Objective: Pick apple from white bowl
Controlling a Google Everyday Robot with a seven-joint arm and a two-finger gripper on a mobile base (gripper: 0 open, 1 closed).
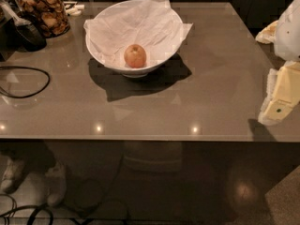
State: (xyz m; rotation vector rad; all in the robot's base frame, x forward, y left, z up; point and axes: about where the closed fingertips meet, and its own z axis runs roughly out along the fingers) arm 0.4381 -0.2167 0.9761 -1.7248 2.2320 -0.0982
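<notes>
Sitting low inside the white bowl (157,67), the apple (135,56) rests on the crinkled white paper (140,22) that lines it, toward the near side of the bowl. The fruit is orange-red with a paler yellowish patch, and it is much smaller than the bowl. Nothing touches it from above. The paper rises past the bowl's rim at the back and sticks out in a corner on the bowl's right side.

The bowl stands on its small foot on a glossy brown table (164,111), and its dark shadow falls on the tabletop in front of it and to its right.

The gripper (277,104) is well to the right of the bowl, at the edge of the view, over the table's right side. It shows as pale yellowish and white parts, with a larger white part of the arm above it. It is far from the apple and has no hold on it. It is open.

To the left of the bowl and farther back stands a glass jar (44,11) of brown snacks. A black cable (26,84) lies in a loop on the table, left of the bowl and nearer the front edge.
</notes>
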